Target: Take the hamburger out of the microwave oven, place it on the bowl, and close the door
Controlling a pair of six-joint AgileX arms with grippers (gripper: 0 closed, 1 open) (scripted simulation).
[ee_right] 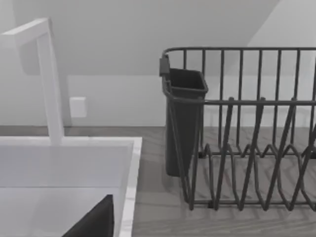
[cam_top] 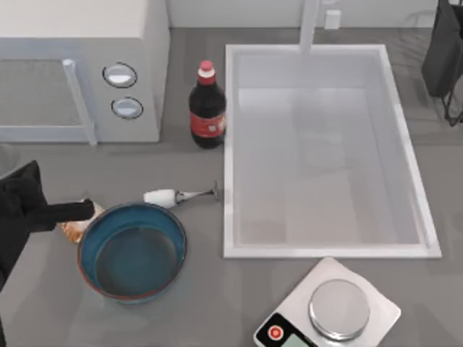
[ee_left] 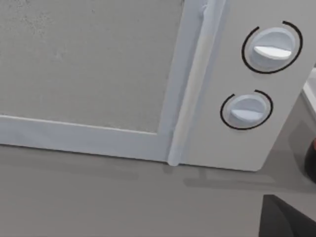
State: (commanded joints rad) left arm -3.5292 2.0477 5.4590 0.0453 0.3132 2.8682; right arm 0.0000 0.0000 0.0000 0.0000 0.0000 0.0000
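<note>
The left gripper (cam_top: 81, 220) holds the hamburger (cam_top: 74, 230) just beside the left rim of the bowl (cam_top: 132, 251); the bowl centre lies to its right. The door (cam_top: 43, 94) looks closed.

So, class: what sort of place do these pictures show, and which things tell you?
Most likely a rendered kitchen counter: a microwave stands beside a sink, with a dish rack next to it and a scale in front.
</note>
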